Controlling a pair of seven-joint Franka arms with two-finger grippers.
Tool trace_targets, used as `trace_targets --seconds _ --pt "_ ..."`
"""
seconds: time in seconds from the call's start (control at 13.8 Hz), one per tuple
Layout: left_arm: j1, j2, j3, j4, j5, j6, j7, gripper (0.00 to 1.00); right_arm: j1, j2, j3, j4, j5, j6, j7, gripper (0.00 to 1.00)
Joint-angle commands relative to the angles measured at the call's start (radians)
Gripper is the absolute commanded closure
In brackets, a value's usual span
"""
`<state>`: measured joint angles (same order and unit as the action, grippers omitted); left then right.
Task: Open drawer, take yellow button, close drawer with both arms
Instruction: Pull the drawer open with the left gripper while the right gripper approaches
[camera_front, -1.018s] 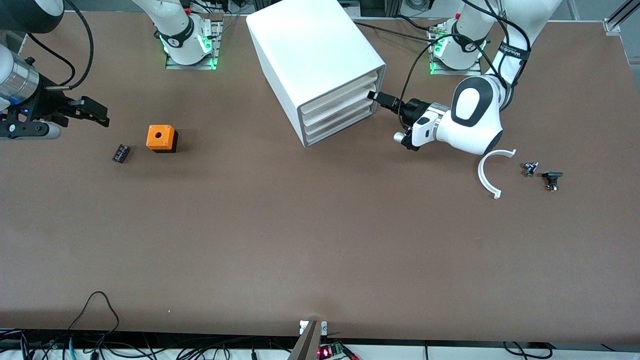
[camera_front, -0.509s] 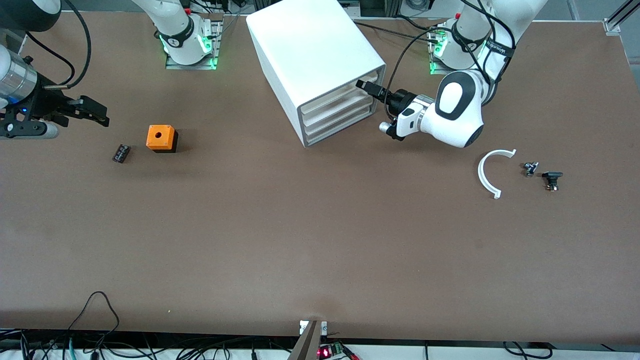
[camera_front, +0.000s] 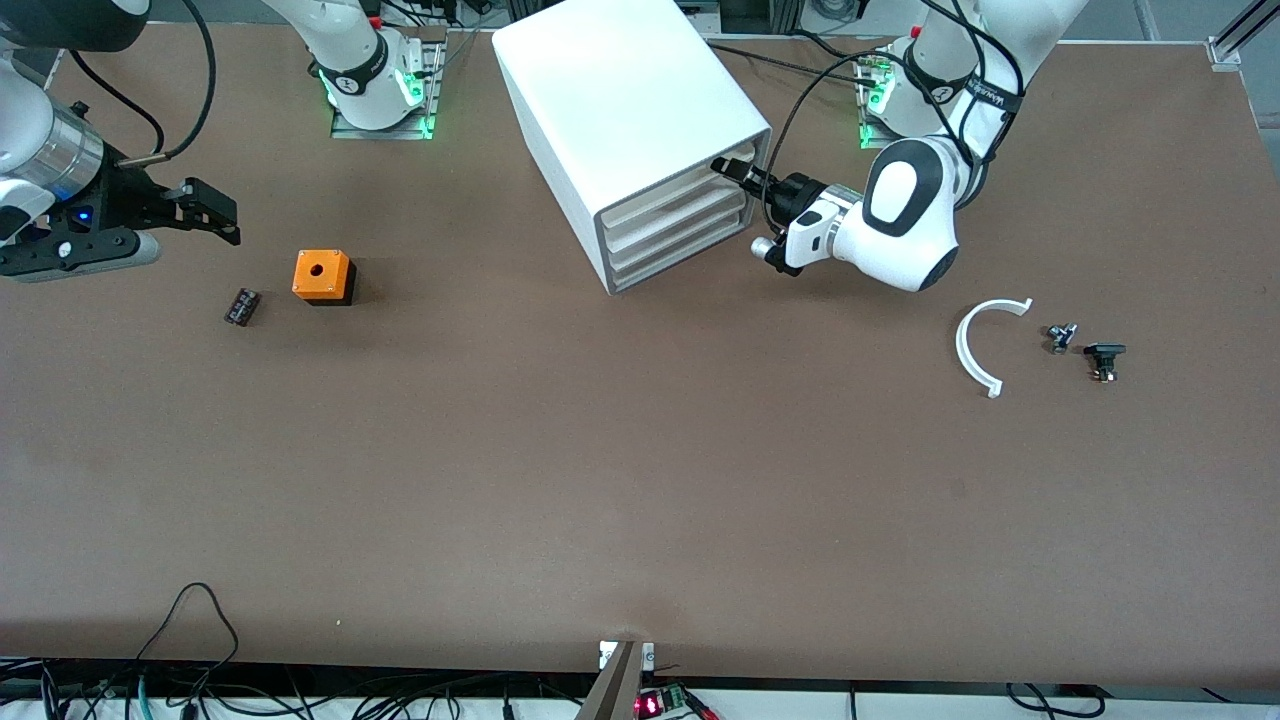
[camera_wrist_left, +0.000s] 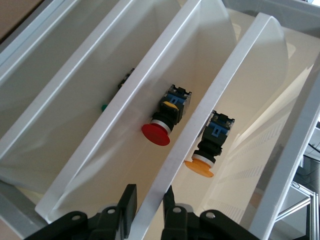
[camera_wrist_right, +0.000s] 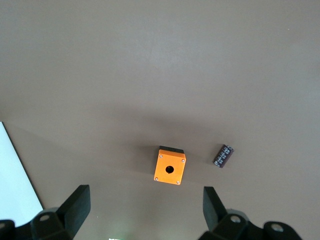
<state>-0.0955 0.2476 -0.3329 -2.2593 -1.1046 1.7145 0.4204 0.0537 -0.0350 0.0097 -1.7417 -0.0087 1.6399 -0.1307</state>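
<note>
Both left gripper (camera_wrist_left: 148, 210) fingers pinch drawer (camera_wrist_left: 200, 120).

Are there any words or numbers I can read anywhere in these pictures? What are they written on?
Left arm's black band: white lettering, too small to read.
Cabinet, drawers, orange cube, black block: no writing seen.
Buttons in the drawers: no legible marks.
Nothing else bears readable text.

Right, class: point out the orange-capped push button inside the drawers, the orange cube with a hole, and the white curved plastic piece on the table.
Orange-capped push button (camera_wrist_left: 199, 167): left wrist view, on its round cap.
Orange cube with a hole (camera_front: 322, 275): front view, top face.
White curved plastic piece (camera_front: 963, 347): front view, mid-arc.
</note>
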Motion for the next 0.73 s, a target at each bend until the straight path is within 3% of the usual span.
trace_targets --seconds 0.0,0.22,0.51,0.65 --pt "0.002 -0.002 0.002 -0.012 -0.011 0.049 -0.006 1.0 -0.003 0.035 -0.004 0.03 0.012 -0.026 -0.1 0.0" --pt "0.03 -0.02 0.049 0.004 -0.003 0.215 -0.006 1.0 -0.006 0.098 -0.005 0.036 0.001 -0.006 -0.256 0.0" --pt "0.031 -0.016 0.109 0.052 -0.003 0.368 -0.005 1.0 0.001 0.187 -0.001 0.056 0.016 0.052 -0.256 0.0" --pt "0.031 -0.013 0.132 0.084 -0.003 0.405 -0.005 1.0 0.064 0.231 -0.001 0.08 0.015 0.078 -0.285 0.0"
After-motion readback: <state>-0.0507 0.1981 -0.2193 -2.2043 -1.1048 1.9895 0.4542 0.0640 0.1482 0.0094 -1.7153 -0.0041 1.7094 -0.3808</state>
